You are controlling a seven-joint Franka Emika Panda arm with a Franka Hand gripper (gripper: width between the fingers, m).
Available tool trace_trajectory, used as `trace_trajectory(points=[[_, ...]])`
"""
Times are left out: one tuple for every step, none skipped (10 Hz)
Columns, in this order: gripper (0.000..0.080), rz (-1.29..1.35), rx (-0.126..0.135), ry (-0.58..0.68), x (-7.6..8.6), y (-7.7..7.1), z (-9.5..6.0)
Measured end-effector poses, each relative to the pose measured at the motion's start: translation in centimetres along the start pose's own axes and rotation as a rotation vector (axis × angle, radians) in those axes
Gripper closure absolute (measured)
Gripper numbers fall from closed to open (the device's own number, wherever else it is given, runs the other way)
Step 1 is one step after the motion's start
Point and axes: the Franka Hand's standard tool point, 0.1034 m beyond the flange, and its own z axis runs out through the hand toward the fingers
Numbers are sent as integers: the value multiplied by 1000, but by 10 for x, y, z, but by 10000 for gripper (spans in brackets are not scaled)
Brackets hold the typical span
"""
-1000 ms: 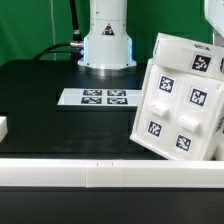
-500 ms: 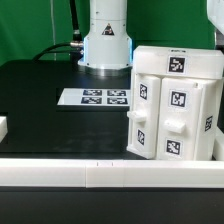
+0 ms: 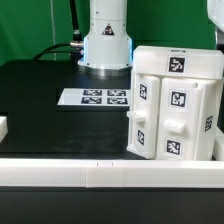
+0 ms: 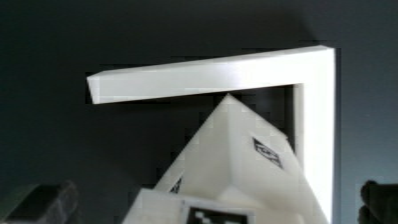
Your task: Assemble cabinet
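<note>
The cabinet [image 3: 175, 100] is a large white box with square black-and-white tags on its faces. It stands upright on the black table at the exterior view's right. In the wrist view the cabinet [image 4: 231, 160] shows as a tagged, slanted white body below a separate white corner rail. My gripper [image 4: 210, 205] is open. Its dark fingertips [image 4: 43, 204] sit far apart at both sides of the cabinet, with a dark gap between each and the white plastic. The gripper itself is not clear in the exterior view.
The marker board [image 3: 98, 97] lies flat in the middle of the table. The arm's white base [image 3: 107, 40] stands behind it. A small white block [image 3: 3, 127] sits at the exterior view's left edge. A white rail [image 3: 90, 175] runs along the front.
One second ago the cabinet leaned tilted; it now stands upright. The cabinet has not moved in the last half second.
</note>
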Motion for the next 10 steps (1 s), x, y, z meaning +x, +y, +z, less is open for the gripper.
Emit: trace_trajectory(points=[[2, -50, -7, 3, 0, 2, 5], [2, -51, -7, 3, -1, 2, 5], [2, -77, -8, 4, -1, 2, 5], [2, -261, -8, 5, 0, 2, 5], [2, -409, -4, 2, 0, -1, 0], [2, -577, 13, -2, 4, -5, -9], [2, -667, 24, -2, 4, -8, -15], [2, -850, 22, 4, 4, -8, -13], [2, -1027, 20, 6, 5, -8, -13], [2, -1104, 20, 9, 4, -8, -13]])
